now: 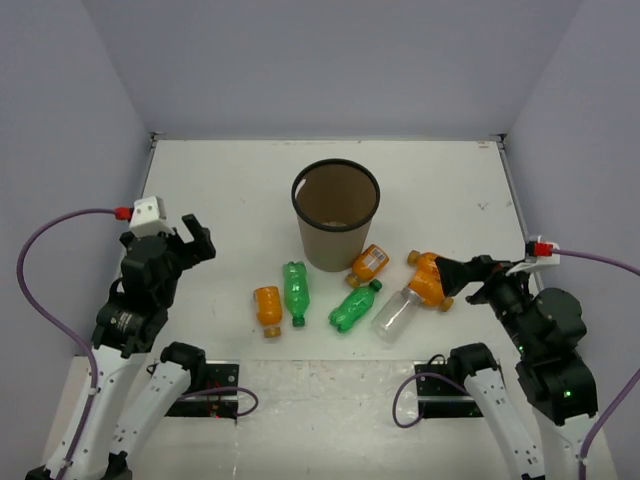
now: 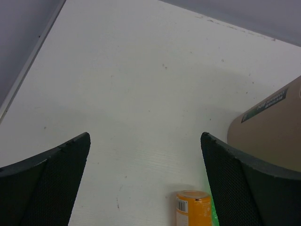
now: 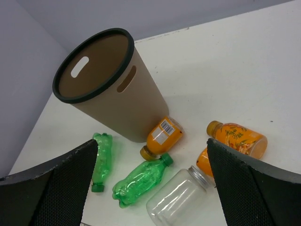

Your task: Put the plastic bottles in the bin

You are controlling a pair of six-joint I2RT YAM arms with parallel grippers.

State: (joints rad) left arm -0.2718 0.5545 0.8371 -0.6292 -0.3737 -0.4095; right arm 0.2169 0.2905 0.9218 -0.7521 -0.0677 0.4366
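Jaws, left gripper (image 1: 190, 235): spread wide, holding nothing and touching nothing. It hangs over the table (image 1: 230, 180) at about 9 o'clock from the bin (image 1: 335, 250).
Jaws, right gripper (image 1: 455, 280): also wide apart, not gripping anything. It sits at 4 o'clock from the bin, high above the table, only overlapping the orange pair (image 1: 427, 280) in the top view. No finger touches them.
Where the plastic bottles are: all lying on the table outside the bin, fanned from 7 round to 4 o'clock of it.
Order from the top view: lone orange bottle (image 1: 267, 308) at 7, left green bottle (image 1: 294, 290) just beside it, right green bottle (image 1: 354, 306) at 6, clear bottle (image 1: 394, 312) at 5, labelled orange bottle (image 1: 368, 264) just beside the bin's base.
Right wrist only: the bin's two handle slots, the barcode on the labelled orange bottle, and the right-hand finger (image 3: 254, 188) covering part of one of the orange pair.
Left wrist only: a label on the bin's side, plus the end of the lone orange bottle with a sliver of green next to it, low between the fingers.
Top only: both arms at once, well apart.
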